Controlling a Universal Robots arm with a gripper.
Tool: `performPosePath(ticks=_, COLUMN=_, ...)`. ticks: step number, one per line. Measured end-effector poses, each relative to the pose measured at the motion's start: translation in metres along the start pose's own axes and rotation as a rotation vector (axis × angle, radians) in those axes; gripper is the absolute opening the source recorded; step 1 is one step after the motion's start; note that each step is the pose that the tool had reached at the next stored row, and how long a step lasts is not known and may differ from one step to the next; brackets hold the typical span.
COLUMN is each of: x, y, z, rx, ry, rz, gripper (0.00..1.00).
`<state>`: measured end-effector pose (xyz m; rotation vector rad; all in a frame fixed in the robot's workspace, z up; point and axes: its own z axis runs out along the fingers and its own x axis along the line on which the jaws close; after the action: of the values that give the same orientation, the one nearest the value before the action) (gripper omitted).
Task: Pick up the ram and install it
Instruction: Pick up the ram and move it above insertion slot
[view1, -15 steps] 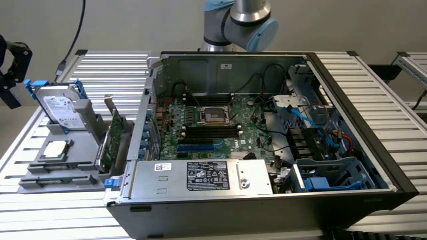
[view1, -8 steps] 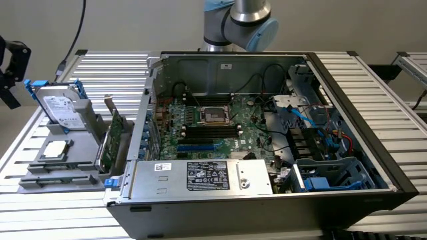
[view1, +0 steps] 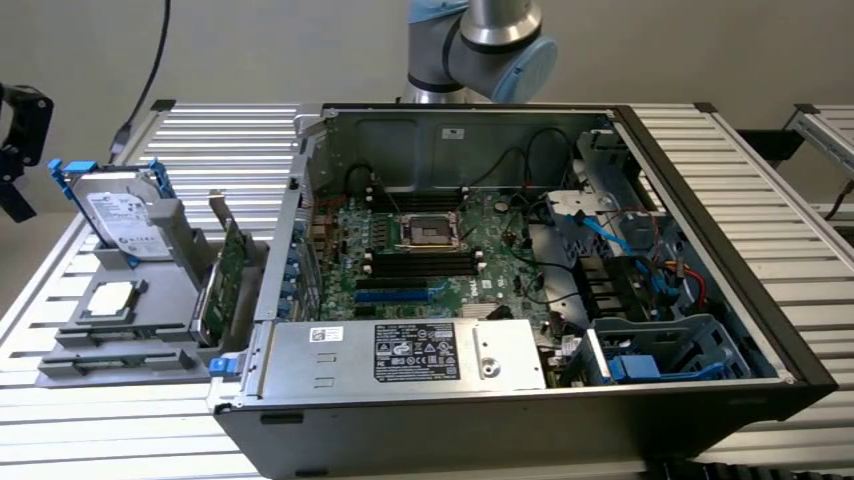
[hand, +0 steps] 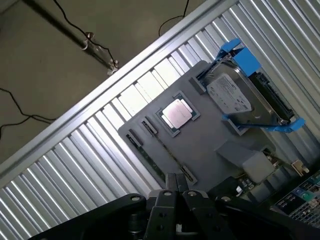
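Observation:
The ram (hand: 165, 153) stands on edge in the long slot of the grey parts holder (hand: 210, 145), and from above it reads as a thin dark strip between two end clips. My gripper (hand: 175, 181) hangs high above the near end of that strip, its fingers pressed together with nothing between them. In the exterior view the gripper (view1: 16, 195) is at the far left edge, above and left of the holder (view1: 114, 355). The open computer case (view1: 534, 260) lies on the table, with black memory slots (view1: 422, 263) below the processor socket.
On the holder sit a silver hard drive with blue rails (hand: 245, 100), a processor chip (hand: 176, 113) and a green expansion card (view1: 230, 275) standing on edge. The table top is ribbed aluminium (view1: 200, 150). Cables and a blue drive cage (view1: 654, 355) occupy the case's right side.

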<state>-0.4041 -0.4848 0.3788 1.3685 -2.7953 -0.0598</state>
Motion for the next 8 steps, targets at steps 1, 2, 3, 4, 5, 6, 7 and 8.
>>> performPosePath(ticks=1, x=0.0002, y=0.0001, z=0.001, rx=-0.0005, ry=0.0011, rz=-0.01, gripper=0.11)
performPosePath(ticks=2, x=0.0005, y=0.0005, z=0.0023, rx=-0.0008, ry=0.0019, rz=-0.018, gripper=0.11)
performPosePath(ticks=3, x=0.0011, y=0.0013, z=0.0034, rx=-0.0011, ry=0.0024, rz=-0.024, gripper=0.11)
performPosePath(ticks=4, x=0.0016, y=0.0018, z=0.0042, rx=-0.002, ry=0.0033, rz=-0.029, gripper=0.11)
performPosePath(ticks=5, x=0.0016, y=0.0017, z=0.005, rx=-0.0035, ry=0.0048, rz=-0.034, gripper=0.11)
performPosePath(ticks=6, x=0.0015, y=0.0017, z=0.0059, rx=-0.005, ry=0.0063, rz=-0.038, gripper=0.11)
performPosePath(ticks=7, x=0.0016, y=0.0017, z=0.0068, rx=-0.006, ry=0.0075, rz=-0.047, gripper=0.11)
performPosePath(ticks=8, x=0.0016, y=0.0017, z=0.0077, rx=-0.006, ry=0.0084, rz=-0.064, gripper=0.11)
